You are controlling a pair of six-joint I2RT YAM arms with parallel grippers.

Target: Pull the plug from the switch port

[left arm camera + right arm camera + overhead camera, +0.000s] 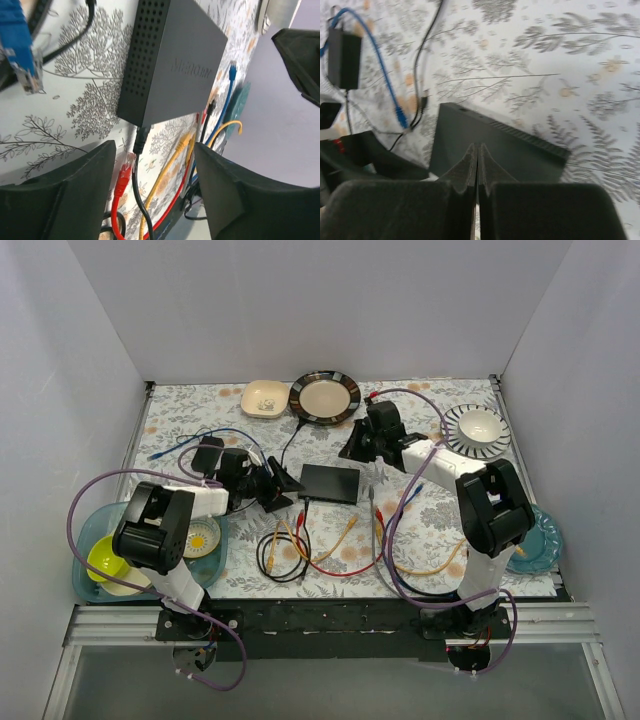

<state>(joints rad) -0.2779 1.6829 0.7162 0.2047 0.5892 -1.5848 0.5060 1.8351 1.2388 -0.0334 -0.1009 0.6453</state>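
Note:
The switch [330, 483] is a flat dark grey box at the table's middle; it also shows in the left wrist view [175, 65] and the right wrist view [520, 150]. A black plug [141, 137] sits in a socket on its near edge, at the left end [304, 504]. My left gripper [278, 490] is open just left of the switch; in its wrist view [155, 185] the black cable runs between its fingers [65, 200]. My right gripper [352, 448] is shut and empty behind the switch, its tips [478, 150] over the switch's top.
Loose red [125, 172], yellow [182, 142] and blue [22, 65] cable ends lie around the switch. A black adapter block [208, 455] lies at the left. Bowls and plates [324, 397] stand at the back, a striped bowl [476, 430] right, a teal tray [88, 530] left.

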